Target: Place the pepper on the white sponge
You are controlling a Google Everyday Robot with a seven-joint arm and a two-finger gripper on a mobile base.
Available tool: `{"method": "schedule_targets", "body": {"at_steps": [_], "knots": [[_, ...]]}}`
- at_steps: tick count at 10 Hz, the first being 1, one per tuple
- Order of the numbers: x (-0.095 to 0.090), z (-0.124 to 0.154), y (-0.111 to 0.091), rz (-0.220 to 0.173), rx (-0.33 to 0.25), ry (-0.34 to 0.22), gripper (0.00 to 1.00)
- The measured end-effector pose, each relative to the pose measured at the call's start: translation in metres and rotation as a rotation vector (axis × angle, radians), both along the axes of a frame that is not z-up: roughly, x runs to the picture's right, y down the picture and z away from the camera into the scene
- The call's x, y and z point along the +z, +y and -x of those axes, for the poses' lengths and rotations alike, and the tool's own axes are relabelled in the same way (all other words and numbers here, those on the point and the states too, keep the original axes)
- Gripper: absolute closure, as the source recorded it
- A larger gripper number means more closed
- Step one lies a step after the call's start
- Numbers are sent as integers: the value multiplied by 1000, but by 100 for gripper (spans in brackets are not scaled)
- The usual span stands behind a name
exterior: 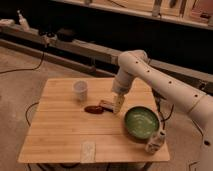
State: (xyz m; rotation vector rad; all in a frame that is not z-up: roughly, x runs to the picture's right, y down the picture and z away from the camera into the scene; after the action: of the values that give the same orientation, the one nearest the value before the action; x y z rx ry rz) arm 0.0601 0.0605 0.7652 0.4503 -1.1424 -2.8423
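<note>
End effector (119,104) is being held open and empty, fingers pointing down, well above the slatted wooden tabletop (60,135). The glossy, tapered dark red pepper (93,109) is lying near its left in view, with a flat brown block (106,104) between them. The pale rectangular white sponge (88,149) is sitting well apart, by the near edge. A round green bowl (142,122) is sitting just right.

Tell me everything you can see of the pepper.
The pepper is small, dark red and glossy, elongated, lying flat on the wooden table near its middle, long axis running across the view. No stem can be made out. One end lies against or just short of a flat brown block; contact cannot be told. Nothing holds it: the claw hangs beyond that block, apart from the pepper. The white sponge lies away at the near edge.
</note>
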Motion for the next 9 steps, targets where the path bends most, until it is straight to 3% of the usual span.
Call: {"method": "schedule_targets", "body": {"at_steps": [2, 4, 7, 9], "knots": [[12, 7, -8, -28, -12, -75, 20], [23, 23, -5, -29, -40, -120, 20], [47, 50, 3, -12, -98, -133, 20], [68, 67, 12, 18, -111, -102, 20]]}}
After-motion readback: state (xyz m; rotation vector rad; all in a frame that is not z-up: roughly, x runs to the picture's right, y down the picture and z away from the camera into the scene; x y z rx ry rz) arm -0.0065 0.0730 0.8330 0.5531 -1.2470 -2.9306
